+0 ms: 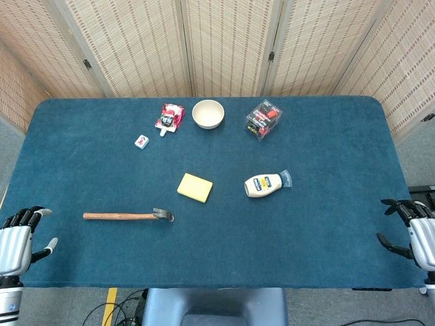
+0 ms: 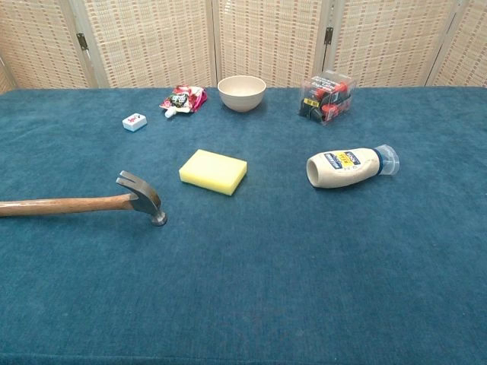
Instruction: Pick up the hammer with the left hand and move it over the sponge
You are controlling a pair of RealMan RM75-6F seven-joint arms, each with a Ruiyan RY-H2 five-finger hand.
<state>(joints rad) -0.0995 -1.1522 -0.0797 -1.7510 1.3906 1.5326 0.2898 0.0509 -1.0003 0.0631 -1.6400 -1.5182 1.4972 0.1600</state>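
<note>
Unreadable blue-and-yellow label on squeeze bottle [image 2: 344, 167]

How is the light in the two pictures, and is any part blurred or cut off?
Head view: even, soft light, faint shadows under the hammer and sponge; both hands are cropped at the edges. Chest view: sharp, mild glare on the clear box; the hammer handle runs off the left edge.
</note>
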